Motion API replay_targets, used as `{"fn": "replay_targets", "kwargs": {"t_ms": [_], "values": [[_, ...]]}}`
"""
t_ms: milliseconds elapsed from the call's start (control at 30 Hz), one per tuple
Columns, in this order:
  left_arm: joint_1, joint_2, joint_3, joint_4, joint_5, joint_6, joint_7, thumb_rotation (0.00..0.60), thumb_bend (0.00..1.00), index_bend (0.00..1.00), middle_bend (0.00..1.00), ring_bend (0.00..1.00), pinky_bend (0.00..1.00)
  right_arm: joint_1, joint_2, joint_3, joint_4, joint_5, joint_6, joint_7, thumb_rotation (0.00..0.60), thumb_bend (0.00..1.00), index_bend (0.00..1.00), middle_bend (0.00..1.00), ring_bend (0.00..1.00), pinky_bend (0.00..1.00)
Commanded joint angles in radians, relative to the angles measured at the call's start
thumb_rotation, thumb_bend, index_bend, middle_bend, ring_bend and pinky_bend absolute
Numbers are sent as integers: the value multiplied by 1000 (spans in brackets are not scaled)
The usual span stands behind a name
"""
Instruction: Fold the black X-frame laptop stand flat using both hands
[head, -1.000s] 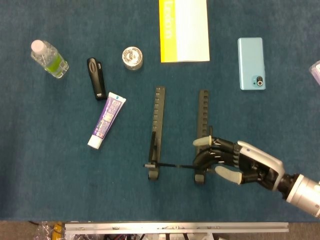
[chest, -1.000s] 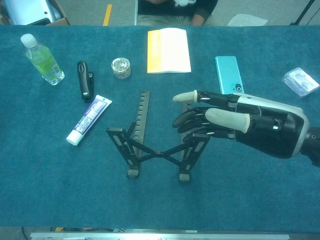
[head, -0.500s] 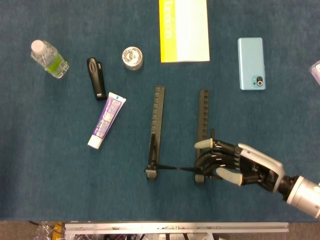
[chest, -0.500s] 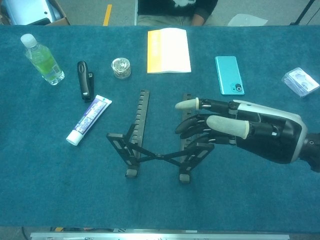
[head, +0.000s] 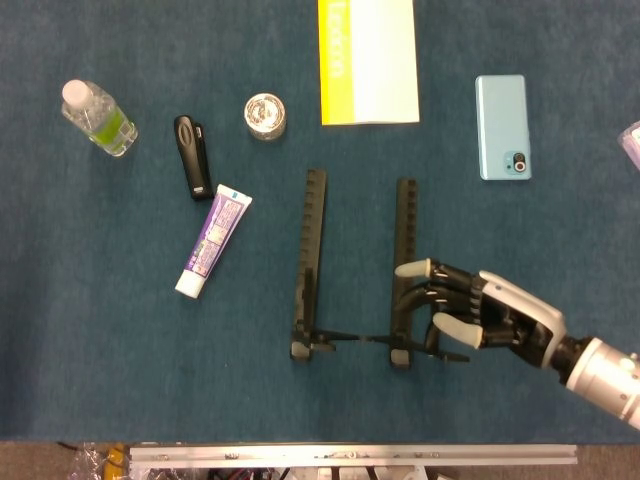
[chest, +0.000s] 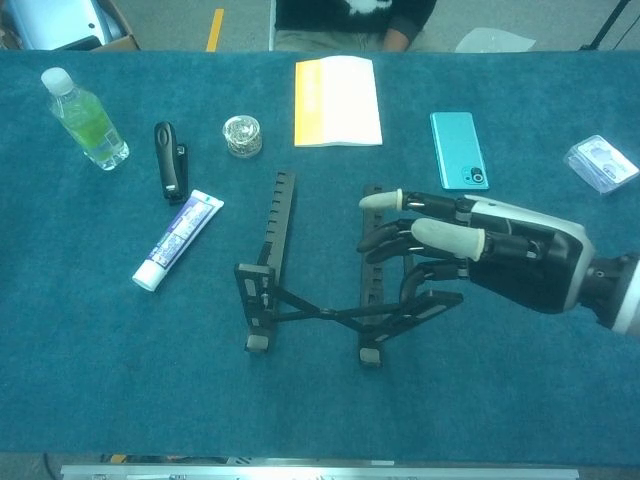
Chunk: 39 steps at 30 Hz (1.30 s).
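Laptop stand (chest: 320, 300) seemingly under right hand (chest: 470, 255) fingers

1. Black X-frame laptop stand (head: 355, 270) (chest: 320, 275): two long notched rails lying roughly parallel, running 12 to 6 o'clock on the blue cloth.
2. Thin crossed struts join the rails at the 6 o'clock end; still partly raised, not flat.
3. Right rail's support arm tilts out toward 3 o'clock.

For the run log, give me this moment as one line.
task: fold laptop stand | right robot hand: fingers at stand's right support arm | left robot hand: not in view | stand: still partly raised
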Motion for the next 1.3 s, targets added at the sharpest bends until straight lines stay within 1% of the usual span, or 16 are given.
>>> {"fn": "replay_targets", "kwargs": {"t_ms": [33, 367, 500, 600, 767, 967, 1300], "values": [[0, 0, -1, -1, 0, 1, 1, 600, 472, 367, 367, 310, 257, 5, -8, 9, 3, 8, 8, 16, 431, 355, 181, 347, 242, 235], [-3, 0, -3, -5, -1, -2, 9, 600, 472, 367, 367, 310, 257, 25, 7, 43, 4, 20, 36, 58, 419, 355, 181, 347, 242, 240], [-4, -2, -3, -5, -1, -5, 12, 600, 472, 367, 367, 310, 257, 22, 11, 46, 16, 34, 43, 40, 381, 354, 181, 347, 242, 243], [-6, -5, -3, -5, -1, -8, 13, 600, 472, 367, 367, 310, 257, 18, 3, 42, 32, 53, 35, 30, 371, 355, 181, 347, 242, 243], [-9, -9, -1, -1, 1, -13, 13, 600, 472, 367, 367, 310, 257, 13, -43, 36, 75, 87, 7, 3, 355, 355, 181, 347, 242, 243], [-6, -8, -1, -1, -1, -10, 13, 600, 472, 367, 367, 310, 257, 15, -125, 30, 122, 122, -47, -16, 350, 355, 181, 347, 242, 243], [0, -6, 2, 0, -2, -6, 12, 600, 472, 367, 367, 310, 257, -1, -171, -5, 149, 130, -95, -6, 350, 355, 181, 347, 242, 243]]}}
